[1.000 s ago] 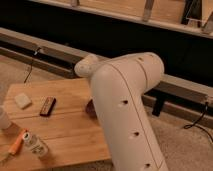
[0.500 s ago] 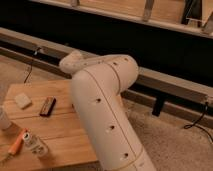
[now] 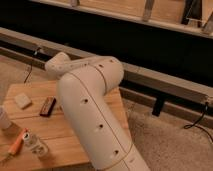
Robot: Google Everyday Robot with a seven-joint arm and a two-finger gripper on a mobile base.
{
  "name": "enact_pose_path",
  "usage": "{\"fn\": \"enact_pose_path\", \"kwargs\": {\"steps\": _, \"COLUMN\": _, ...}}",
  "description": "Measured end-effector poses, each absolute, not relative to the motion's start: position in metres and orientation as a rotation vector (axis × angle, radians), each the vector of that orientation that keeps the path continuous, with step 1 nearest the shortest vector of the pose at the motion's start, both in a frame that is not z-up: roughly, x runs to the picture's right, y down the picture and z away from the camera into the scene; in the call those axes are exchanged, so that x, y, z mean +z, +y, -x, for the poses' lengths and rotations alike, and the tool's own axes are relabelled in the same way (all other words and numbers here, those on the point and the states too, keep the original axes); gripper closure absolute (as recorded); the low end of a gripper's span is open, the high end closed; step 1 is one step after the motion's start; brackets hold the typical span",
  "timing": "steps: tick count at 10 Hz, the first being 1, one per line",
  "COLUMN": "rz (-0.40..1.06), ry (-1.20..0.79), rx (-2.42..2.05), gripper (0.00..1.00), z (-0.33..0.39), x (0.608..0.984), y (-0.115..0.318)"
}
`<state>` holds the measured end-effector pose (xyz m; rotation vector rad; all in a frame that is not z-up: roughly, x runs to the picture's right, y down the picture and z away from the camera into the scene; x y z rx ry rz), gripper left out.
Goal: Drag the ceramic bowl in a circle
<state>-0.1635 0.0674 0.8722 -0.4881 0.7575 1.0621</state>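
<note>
Since the arm (image 3: 92, 115) hides bowl and clenched gripper, sweep 1 slow, low circle on the table (image 3: 50, 127).

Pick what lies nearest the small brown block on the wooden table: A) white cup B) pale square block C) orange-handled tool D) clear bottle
B: the pale square block lies right beside the small brown block; the clear bottle lies farther off, toward the camera. The gripper is hidden behind the white arm.

The arm (image 3: 92, 117) hides both the gripper and the ceramic bowl behind it, over the table (image 3: 60, 135).
</note>
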Motion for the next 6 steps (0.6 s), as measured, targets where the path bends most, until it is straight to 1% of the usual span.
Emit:
{"fn": "enact_pose_path", "kwargs": {"steps": 4, "rz": 0.534, "ry": 0.653, "rx": 0.931, "gripper": 1.00, "z": 0.200, "x": 0.827, "y": 0.092}}
{"fn": "enact_pose_path", "kwargs": {"steps": 6, "rz": 0.539, "ry": 0.631, "rx": 0.856, "gripper": 1.00, "z": 0.201, "x": 0.795, "y": 0.118}}
